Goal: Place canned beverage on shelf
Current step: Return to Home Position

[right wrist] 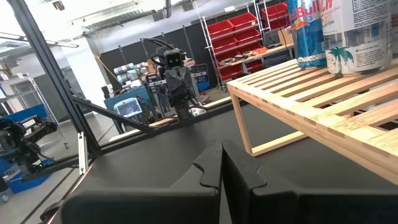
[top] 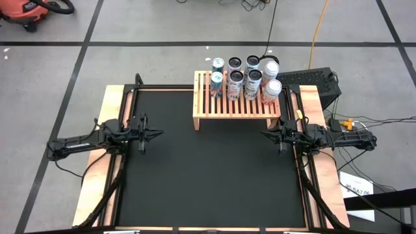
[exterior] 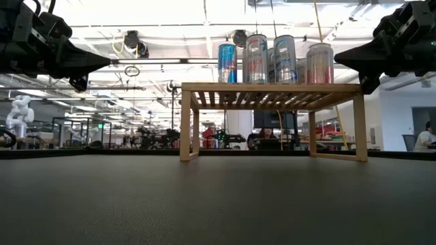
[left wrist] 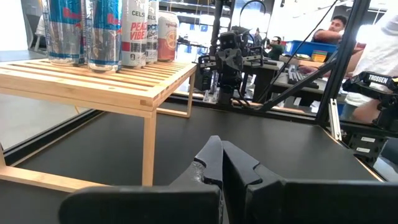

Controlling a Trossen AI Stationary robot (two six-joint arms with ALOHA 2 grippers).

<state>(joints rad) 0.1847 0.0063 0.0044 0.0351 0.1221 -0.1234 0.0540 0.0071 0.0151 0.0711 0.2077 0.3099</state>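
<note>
The light-wood shelf (top: 237,105) stands on its short side legs at the far middle of the black mat (top: 208,175). Several upright beverage cans (top: 236,80) stand in two rows on the far half of its slatted top; the low view shows the cans (exterior: 256,58) above the shelf (exterior: 272,87). My left gripper (top: 158,134) hovers shut at the mat's left edge, pointing level toward the right. My right gripper (top: 264,134) hovers shut at the right edge, near the shelf's right leg, pointing left. Neither holds anything. Each wrist view shows its own shut fingers, left (left wrist: 221,146) and right (right wrist: 222,148).
A black box (top: 315,81) and cables lie beyond the table's far right corner. A red vacuum (top: 29,12) stands on the floor at far left. The mat stretches between the two arms, in front of the shelf. A person (left wrist: 379,50) sits in the room beyond.
</note>
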